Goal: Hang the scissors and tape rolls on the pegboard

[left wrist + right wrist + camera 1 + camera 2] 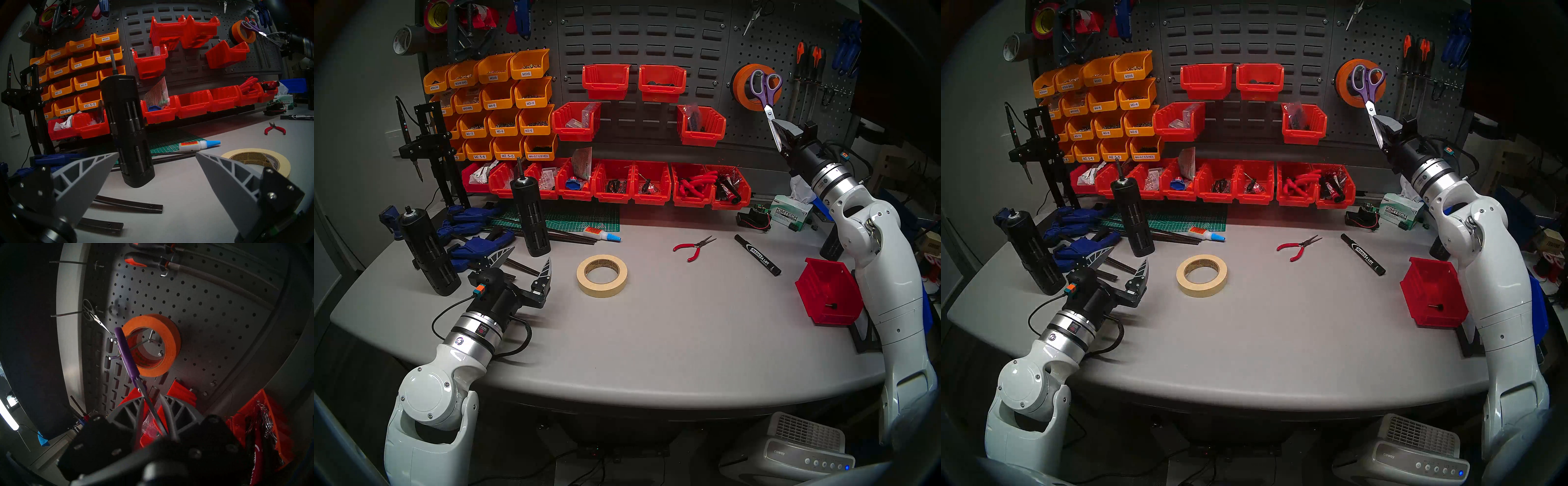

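The purple-handled scissors [767, 88] hang handles-up in front of the orange tape roll [742, 88] on the right pegboard [789, 51]. A black roll [231, 33] sits behind the orange one. In the right wrist view a purple handle [125, 351] lies over the metal hook. My right gripper [780, 127] is around the silver blades. Its fingers [171, 405] stand slightly apart with the blades slanting across the gap, so I cannot tell if they still press. The beige tape roll [601, 275] lies flat mid-table. Left of it my left gripper [531, 254] rests open and empty.
Red pliers [694, 247] and a black marker [756, 254] lie on the table's right half. A loose red bin [828, 295] sits by my right arm. Black bit holders [531, 217], blue clamps [477, 237] and a glue bottle [602, 235] crowd the left. Smaller black-handled scissors [755, 13] hang higher up.
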You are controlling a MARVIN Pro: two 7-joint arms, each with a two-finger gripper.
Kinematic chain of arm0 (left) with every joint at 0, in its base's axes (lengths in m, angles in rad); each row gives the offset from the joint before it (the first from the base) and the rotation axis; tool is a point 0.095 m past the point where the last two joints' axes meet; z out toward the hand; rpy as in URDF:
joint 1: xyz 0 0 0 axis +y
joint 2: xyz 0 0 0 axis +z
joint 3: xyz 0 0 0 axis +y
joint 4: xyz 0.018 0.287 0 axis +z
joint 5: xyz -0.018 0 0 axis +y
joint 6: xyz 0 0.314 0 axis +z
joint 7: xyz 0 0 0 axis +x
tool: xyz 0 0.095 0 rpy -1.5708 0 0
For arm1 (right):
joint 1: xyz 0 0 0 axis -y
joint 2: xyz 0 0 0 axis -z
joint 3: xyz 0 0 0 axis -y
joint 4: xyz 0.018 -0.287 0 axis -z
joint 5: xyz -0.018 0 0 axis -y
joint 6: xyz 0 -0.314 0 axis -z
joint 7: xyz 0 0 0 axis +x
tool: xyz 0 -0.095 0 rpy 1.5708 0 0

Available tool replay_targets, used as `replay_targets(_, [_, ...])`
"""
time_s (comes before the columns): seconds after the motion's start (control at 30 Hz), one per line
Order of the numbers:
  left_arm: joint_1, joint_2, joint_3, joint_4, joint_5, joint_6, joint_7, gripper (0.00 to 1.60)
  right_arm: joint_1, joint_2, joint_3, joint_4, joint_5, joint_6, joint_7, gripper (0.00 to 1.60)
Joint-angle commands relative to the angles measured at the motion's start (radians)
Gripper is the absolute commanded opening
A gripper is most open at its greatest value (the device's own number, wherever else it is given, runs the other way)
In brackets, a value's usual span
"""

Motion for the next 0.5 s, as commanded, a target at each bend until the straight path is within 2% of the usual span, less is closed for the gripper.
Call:
replay_targets(0.0, [0.000,-0.001,0.002,-0.014,0.000,-0.007,-0.001,1.60,0.016,-0.002,0.017,-0.008,0.005,-0.012,0.000,0.75])
replay_targets(0.17, [0.000,-0.001,0.002,-0.014,0.000,-0.007,-0.001,1.60,0.016,-0.005,0.016,-0.009,0.002,-0.015,-0.005,0.77])
replay_targets(0.2, [0.000,-0.001,0.002,-0.014,0.000,-0.007,-0.001,1.60,0.017,-0.005,0.016,-0.009,0.002,-0.015,-0.005,0.83])
replay_targets(0.23, [0.000,-0.001,0.002,-0.014,0.000,-0.007,-0.001,1.60,0.018,-0.005,0.015,-0.009,0.001,-0.016,-0.005,0.96])
replay_targets(0.27, [0.000,-0.001,0.002,-0.014,0.000,-0.007,-0.001,1.60,0.018,-0.005,0.014,-0.008,0.000,-0.015,-0.004,1.32])
replay_targets(0.3, [0.000,-0.001,0.002,-0.014,0.000,-0.007,-0.001,1.60,0.019,-0.006,0.013,-0.008,0.000,-0.016,-0.004,1.33])
replay_targets(0.33, [0.000,-0.001,0.002,-0.014,0.000,-0.007,-0.001,1.60,0.020,-0.006,0.013,-0.008,-0.001,-0.017,-0.006,1.17])
replay_targets(0.47, [0.000,-0.001,0.002,-0.014,0.000,-0.007,-0.001,1.60,0.022,-0.005,0.010,-0.010,-0.003,-0.020,-0.011,1.20])
